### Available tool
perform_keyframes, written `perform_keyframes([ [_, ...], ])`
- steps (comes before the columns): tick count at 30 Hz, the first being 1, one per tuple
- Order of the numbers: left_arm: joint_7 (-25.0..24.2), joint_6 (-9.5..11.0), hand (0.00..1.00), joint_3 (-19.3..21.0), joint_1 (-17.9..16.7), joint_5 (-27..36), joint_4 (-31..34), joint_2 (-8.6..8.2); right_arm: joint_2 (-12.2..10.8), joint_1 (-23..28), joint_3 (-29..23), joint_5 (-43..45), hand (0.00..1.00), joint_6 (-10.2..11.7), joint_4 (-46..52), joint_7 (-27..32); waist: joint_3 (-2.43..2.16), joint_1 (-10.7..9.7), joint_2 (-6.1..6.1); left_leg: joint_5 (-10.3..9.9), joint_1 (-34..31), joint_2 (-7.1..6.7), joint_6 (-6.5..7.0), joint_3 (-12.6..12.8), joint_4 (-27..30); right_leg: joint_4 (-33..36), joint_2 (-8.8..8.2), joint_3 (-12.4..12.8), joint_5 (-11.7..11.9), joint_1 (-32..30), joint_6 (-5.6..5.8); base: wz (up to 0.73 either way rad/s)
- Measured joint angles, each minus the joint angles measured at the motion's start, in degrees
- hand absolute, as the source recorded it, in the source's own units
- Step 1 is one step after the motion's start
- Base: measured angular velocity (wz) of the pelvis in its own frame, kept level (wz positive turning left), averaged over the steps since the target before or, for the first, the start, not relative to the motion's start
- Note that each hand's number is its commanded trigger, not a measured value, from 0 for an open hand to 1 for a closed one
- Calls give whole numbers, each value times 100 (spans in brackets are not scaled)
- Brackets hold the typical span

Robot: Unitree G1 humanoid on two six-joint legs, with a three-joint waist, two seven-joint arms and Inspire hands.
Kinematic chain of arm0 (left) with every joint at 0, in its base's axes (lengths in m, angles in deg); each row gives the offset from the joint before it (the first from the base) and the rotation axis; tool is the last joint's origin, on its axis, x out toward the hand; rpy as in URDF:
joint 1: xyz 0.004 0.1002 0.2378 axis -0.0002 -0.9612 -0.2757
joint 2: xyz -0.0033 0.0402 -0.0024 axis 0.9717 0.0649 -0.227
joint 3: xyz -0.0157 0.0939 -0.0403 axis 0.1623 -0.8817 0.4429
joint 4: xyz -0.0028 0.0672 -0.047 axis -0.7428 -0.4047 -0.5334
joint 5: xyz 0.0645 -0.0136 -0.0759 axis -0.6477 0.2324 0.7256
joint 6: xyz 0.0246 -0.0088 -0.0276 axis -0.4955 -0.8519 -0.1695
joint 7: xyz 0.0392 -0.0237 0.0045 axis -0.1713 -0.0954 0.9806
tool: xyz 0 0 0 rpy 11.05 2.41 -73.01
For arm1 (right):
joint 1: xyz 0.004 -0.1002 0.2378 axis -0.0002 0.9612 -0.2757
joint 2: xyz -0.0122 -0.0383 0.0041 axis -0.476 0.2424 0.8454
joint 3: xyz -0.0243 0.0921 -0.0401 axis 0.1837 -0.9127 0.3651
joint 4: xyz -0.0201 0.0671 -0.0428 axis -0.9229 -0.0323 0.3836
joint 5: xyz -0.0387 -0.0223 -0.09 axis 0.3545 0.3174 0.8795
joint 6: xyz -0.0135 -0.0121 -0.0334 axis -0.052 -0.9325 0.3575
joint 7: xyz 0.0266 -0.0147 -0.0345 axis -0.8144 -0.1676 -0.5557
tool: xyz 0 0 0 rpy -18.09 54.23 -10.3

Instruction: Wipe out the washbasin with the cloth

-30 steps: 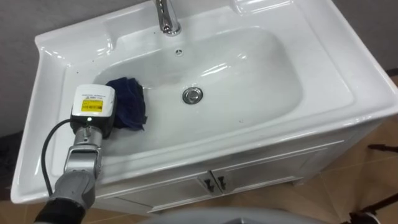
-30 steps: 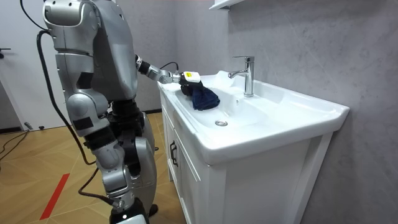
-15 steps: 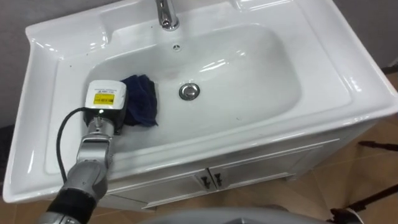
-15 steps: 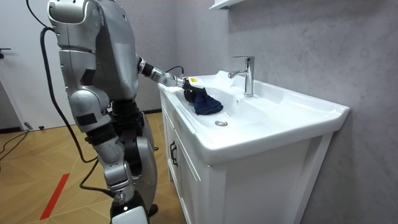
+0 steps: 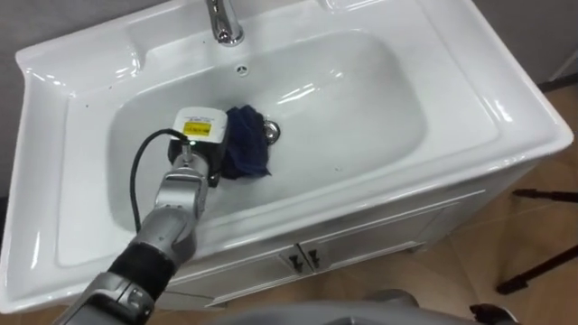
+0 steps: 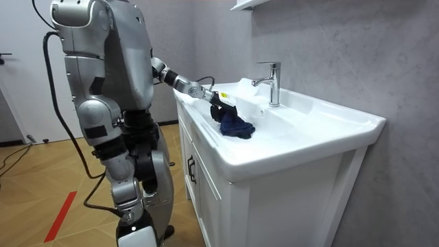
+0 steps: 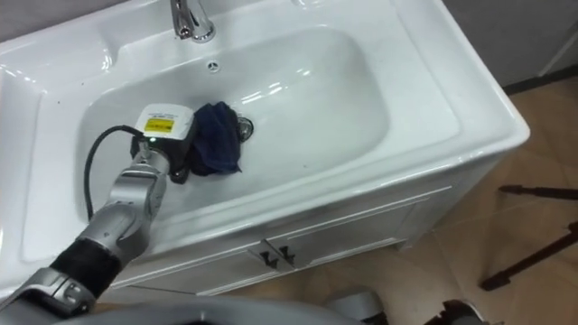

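Your left hand (image 5: 200, 146) is down in the basin (image 5: 370, 99), just left of the drain (image 5: 272, 132). Its front end is buried in the dark blue cloth (image 5: 246, 155). The fingers are hidden under the cloth, so I cannot tell whether they are clamped on it or pressing flat. The cloth lies bunched on the basin floor, and its right edge overlaps the drain's rim.

You appear to be mid-stroke, sweeping across the bottom. To do this well:

- Press down through the palm so the cloth drags with the hand and does not roll up ahead of it. A bunched wad like this probably cleans only a narrow track.
- Take the stroke over and past the drain. The broad bowl to the drain's right looks like the largest area left to wipe.
- Ease the pressure as you cross the drain, because its raised edge could snag the fabric and pull it out from under you.
- Then work up the sloped wall behind the drain, past the overflow hole (image 5: 241, 69), and stop short of the faucet (image 5: 222, 25).
- Overlap each pass with the one before it.
- Watch the wrist against the counter (image 5: 506, 104) edge in front of the drain as you reach further.
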Motion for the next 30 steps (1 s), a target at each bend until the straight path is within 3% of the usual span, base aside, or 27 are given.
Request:
perform_keyframes([
  [5,-108,4,100,-218,172,255,35,-108,-37,-18,48,-155,0,-45,6,-1,14,-43,-8,0,15,-16,0,5,-7,-5,-14,6,-10,14,16,0],
  [7,-154,-3,100,-245,210,330,67,-166,-70,-88,50,-157,0,-40,-60,-3,38,-112,-20,0,9,-17,0,3,-6,-17,-13,11,-11,18,17,3],
  [9,-221,-1,100,-294,438,560,-43,-253,-95,-243,72,-159,0,-34,-250,-5,93,-139,-30,0,-5,-25,1,4,-9,-20,-13,23,-14,18,24,5],
  [10,-222,-1,100,-331,527,674,-108,-314,-99,-260,128,-158,0,-38,-270,-6,97,-138,-34,0,-6,-30,1,4,-16,-41,-19,18,-17,19,28,0],
  [17,-275,19,100,-417,662,1259,51,-541,-108,-340,377,-198,0,-50,-308,-55,98,-146,-38,1,-28,-52,3,1,-38,-90,-33,-64,-14,34,34,2],
  [23,-383,80,100,-468,662,1307,294,-735,-119,-465,396,-211,0,-24,-326,-11,98,-141,-47,1,-39,-50,3,-16,-89,-88,-29,-154,-14,33,34,7],
  [30,-445,234,100,-446,662,1312,336,-766,-146,-446,487,-225,0,16,-341,65,93,-137,-108,1,-79,-53,3,-133,-91,-80,-21,-260,-13,41,35,9],
])
